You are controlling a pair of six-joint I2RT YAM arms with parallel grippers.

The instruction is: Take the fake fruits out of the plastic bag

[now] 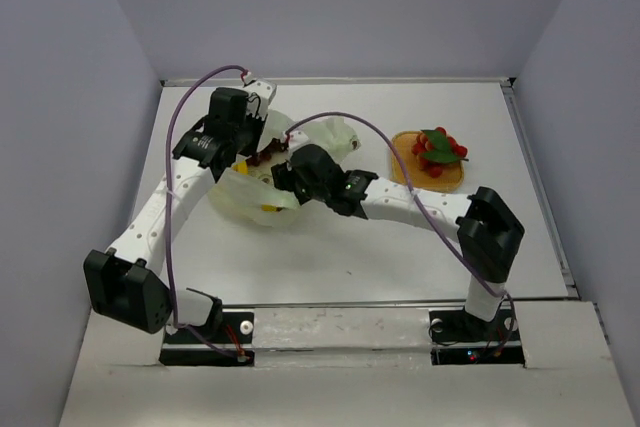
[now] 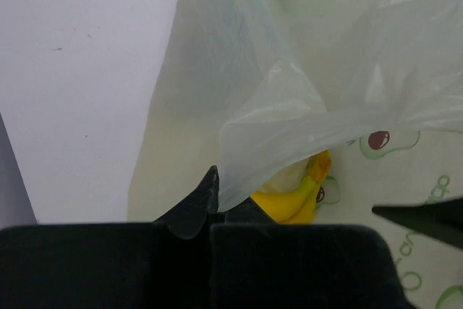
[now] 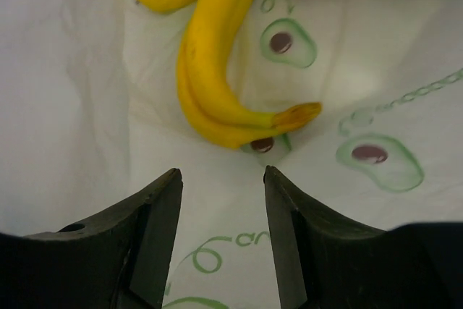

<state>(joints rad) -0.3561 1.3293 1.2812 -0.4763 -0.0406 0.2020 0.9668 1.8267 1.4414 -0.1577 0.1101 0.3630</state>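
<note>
The left gripper (image 2: pixel 221 206), jaws pressed together, pinches the rim of the plastic bag (image 1: pixel 250 204) on the bench (image 1: pixel 350 262), while the right gripper (image 3: pixel 223 179), jaws spread, hovers just short of the yellow bananas (image 3: pixel 210 70) inside it.

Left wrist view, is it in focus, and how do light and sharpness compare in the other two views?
Left wrist: the plastic bag sits close to the lens and looks soft and hazy, the left fingers a dark blur; right wrist: the bananas are fairly sharp with a mild sheen, the right fingers dark and soft-edged; top external: even light, only faint shadows on the table.
</note>
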